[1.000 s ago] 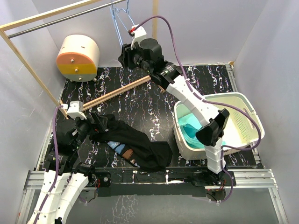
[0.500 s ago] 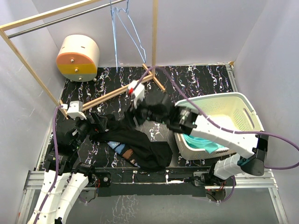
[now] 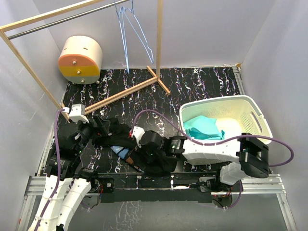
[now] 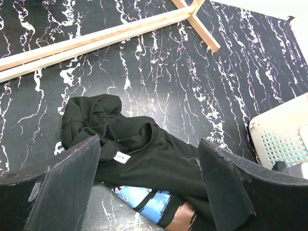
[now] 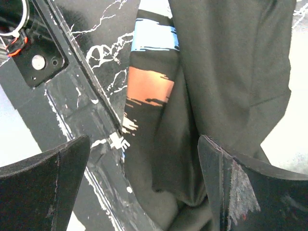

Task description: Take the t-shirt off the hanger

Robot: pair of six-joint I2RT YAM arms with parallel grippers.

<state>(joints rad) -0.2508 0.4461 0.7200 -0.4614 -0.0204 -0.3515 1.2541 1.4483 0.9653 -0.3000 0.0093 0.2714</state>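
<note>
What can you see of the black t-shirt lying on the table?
The t-shirt is black, soft-looking cloth, crumpled in a heap on the marbled table near its front edge, off the hanger. Its collar shows a small white label; a blue and orange print peeks out of the folds. The open left pincer and right pincer hang over it.

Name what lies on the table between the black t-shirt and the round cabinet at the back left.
A long wooden rail lies flat between the black t-shirt and the round cabinet; the top view shows it.
</note>
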